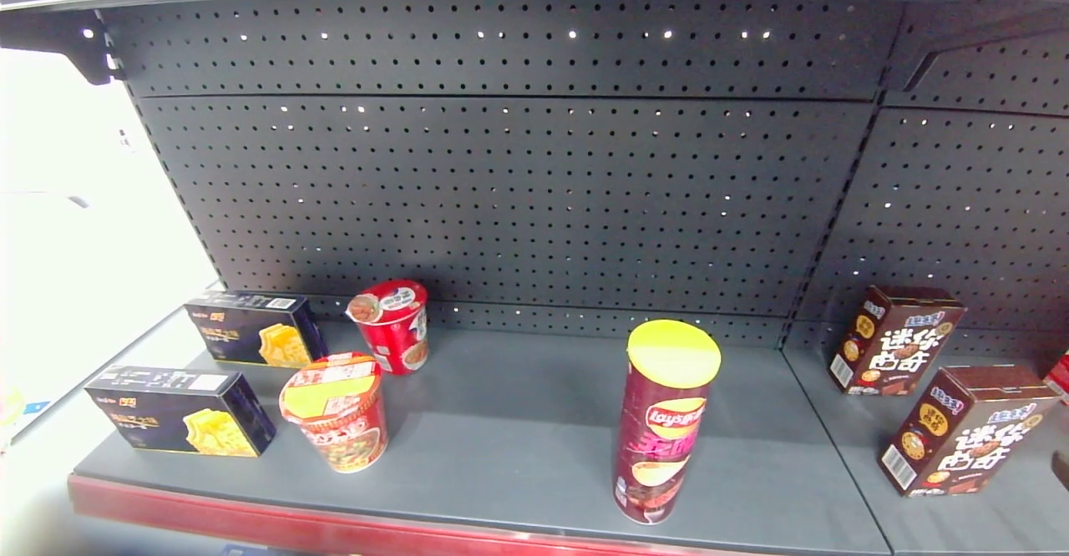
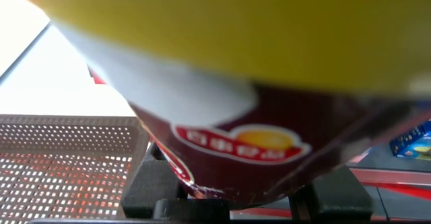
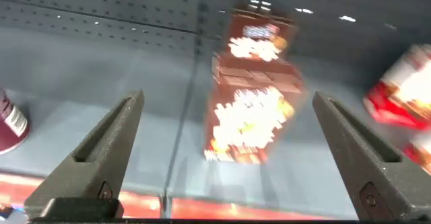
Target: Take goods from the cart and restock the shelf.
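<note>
In the left wrist view a maroon chip can (image 2: pixel 269 123) with a yellow lid lies very close across my left gripper (image 2: pixel 242 192), which is shut on it. A matching chip can (image 1: pixel 664 418) stands upright on the grey shelf (image 1: pixel 518 431). My right gripper (image 3: pixel 227 97) is open and faces a brown cookie box (image 3: pixel 252 89) standing on the right shelf section; nothing is between its fingers (image 3: pixel 101 160). The head view has two such brown boxes (image 1: pixel 894 339), (image 1: pixel 960 431).
On the shelf's left are two dark blue boxes (image 1: pixel 255 328), (image 1: pixel 179 410) and two red cup noodles (image 1: pixel 392 325), (image 1: pixel 336 410). The cart's wire mesh (image 2: pixel 60 157) lies to the left of the left gripper. A red packet (image 3: pixel 404 89) sits beside the brown box. Free room lies between the cups and the can.
</note>
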{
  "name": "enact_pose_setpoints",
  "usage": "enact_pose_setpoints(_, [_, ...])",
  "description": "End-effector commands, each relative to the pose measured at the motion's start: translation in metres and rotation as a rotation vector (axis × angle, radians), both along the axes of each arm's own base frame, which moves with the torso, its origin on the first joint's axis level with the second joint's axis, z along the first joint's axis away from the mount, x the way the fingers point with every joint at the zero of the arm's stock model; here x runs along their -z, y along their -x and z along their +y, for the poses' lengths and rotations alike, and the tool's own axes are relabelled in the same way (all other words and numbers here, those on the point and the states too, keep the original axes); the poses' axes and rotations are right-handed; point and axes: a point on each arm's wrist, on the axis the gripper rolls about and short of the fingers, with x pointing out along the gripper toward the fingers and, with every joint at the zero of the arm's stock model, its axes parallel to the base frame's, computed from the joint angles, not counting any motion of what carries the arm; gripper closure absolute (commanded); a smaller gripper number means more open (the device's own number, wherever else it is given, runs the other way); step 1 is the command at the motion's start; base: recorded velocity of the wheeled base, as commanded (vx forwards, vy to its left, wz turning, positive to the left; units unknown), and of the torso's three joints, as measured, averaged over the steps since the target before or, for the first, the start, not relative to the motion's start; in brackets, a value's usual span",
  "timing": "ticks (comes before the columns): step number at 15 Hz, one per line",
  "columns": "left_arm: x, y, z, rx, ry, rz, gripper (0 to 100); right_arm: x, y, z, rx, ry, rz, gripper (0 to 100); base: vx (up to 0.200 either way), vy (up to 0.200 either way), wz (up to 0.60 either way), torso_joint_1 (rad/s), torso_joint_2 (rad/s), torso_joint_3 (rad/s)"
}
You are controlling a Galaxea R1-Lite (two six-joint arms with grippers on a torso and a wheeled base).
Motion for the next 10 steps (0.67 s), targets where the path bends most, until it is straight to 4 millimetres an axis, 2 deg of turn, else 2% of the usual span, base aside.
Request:
enact_pose_setpoints(1, [-0.001, 0.0, 0.0, -0.001, 0.001, -0.003, 100, 0.008, 0.043, -0.002, 0.082, -0.018, -0.116, 0, 0.0, 0.0, 0.0, 0.0, 0.0, 0.0])
enact_pose_setpoints(2, [-0.002, 0.0, 0.0, -0.002, 0.001, -0.007, 100, 0.015, 0.047, -0.002, 0.085, -0.018, -0.107, 0, 0.0, 0.0, 0.0, 0.0, 0.0, 0.0])
enact_pose_setpoints(4, [-0.004, 0.001, 0.0, -0.002, 0.002, -0.015, 100, 0.05, 0.055, -0.002, 0.102, -0.017, -0.084, 0, 0.0, 0.0, 0.0, 0.0, 0.0, 0.0])
enact_pose_setpoints(6, [-0.005, 0.001, 0.0, -0.002, 0.002, -0.018, 100, 0.075, 0.063, -0.002, 0.163, -0.014, -0.101, 0, 0.0, 0.0, 0.0, 0.0, 0.0, 0.0])
enact_pose_setpoints(10, [-0.011, 0.004, 0.001, -0.002, 0.004, -0.039, 100, 0.078, 0.066, -0.002, 0.104, -0.03, -0.113, 0, 0.0, 0.0, 0.0, 0.0, 0.0, 0.0])
